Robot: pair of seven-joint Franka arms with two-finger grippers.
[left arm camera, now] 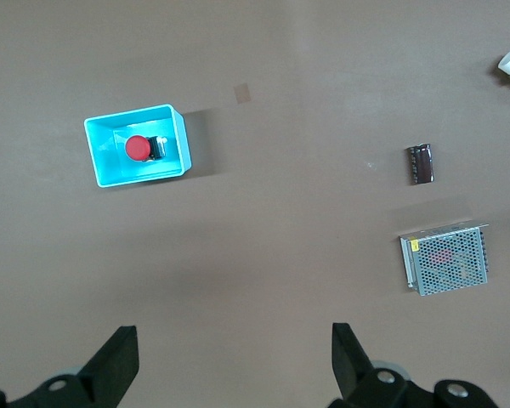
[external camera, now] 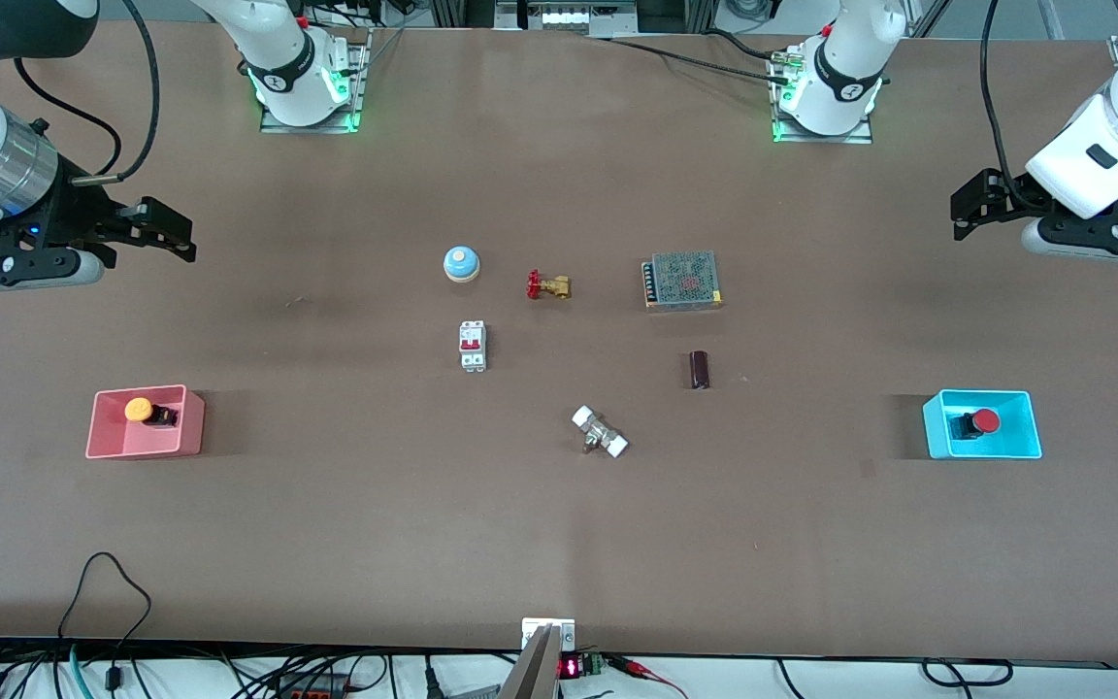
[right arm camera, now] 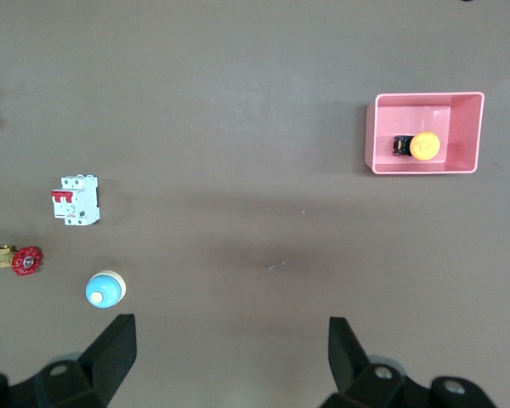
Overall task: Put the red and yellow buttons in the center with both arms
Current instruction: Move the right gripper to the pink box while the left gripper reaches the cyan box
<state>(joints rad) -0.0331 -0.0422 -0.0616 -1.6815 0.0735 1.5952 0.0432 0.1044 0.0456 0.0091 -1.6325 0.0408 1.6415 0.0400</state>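
Nearest the front camera, two bins at the table's ends. In the pink bin, toward the right arm's end: the yellow button, lying on its side. In the cyan bin, toward the left arm's end: the red button, also tipped over. Between them, the brown center, bare of buttons. Farther back and raised over bare tabletop, the right gripper and left gripper, each with fingers spread wide, holding nothing.
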